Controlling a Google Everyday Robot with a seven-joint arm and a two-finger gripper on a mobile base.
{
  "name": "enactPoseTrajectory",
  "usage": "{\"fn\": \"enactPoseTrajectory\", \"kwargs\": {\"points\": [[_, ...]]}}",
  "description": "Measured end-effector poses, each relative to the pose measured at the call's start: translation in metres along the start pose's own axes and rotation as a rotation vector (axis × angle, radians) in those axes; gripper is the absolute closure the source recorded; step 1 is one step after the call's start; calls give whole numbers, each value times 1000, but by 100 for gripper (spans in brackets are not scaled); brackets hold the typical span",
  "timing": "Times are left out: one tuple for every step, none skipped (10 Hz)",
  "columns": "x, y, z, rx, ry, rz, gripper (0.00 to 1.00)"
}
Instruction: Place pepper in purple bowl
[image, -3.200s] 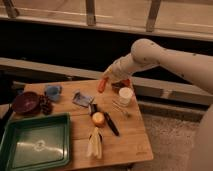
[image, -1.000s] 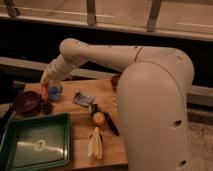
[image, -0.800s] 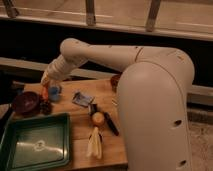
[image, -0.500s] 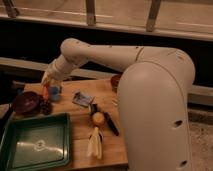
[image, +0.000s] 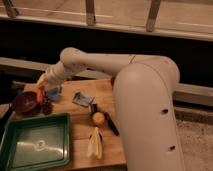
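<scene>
The purple bowl (image: 24, 102) sits at the left end of the wooden table (image: 117, 150). My gripper (image: 42, 85) is at the end of the white arm reaching left across the table, just above the bowl's right rim. It is shut on the pepper (image: 39, 95), a slim orange-red piece hanging down from the fingers. The pepper's lower end is at the bowl's right edge; I cannot tell whether it touches the bowl.
A blue item (image: 54, 92) and a dark cluster (image: 46, 107) lie right of the bowl. A grey-blue packet (image: 82, 98), a round orange fruit (image: 98, 118), a black tool (image: 110, 124) and pale corn (image: 95, 145) lie mid-table. A green tray (image: 35, 146) sits front left.
The arm has swung from the table's right side to the left with the pepper. Over the last second the gripper has edged slightly left and down toward the bowl.
</scene>
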Motion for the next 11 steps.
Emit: {"fn": "enactPoseTrajectory", "kwargs": {"points": [[-5, 5, 18, -23, 17, -4, 100], [-10, 11, 30, -38, 31, -11, 100], [-14, 20, 46, -51, 53, -27, 100], [-17, 29, 59, -56, 75, -47, 100], [-20, 38, 73, -53, 104, -72, 100], [-22, 44, 83, -38, 134, -98, 100], [-26, 47, 89, -25, 152, -116, 100], [-31, 52, 99, -6, 179, -139, 100], [-33, 55, 109, 6, 202, -154, 100], [-34, 59, 117, 10, 215, -166, 97], [-36, 61, 120, 12, 216, -174, 95]]}}
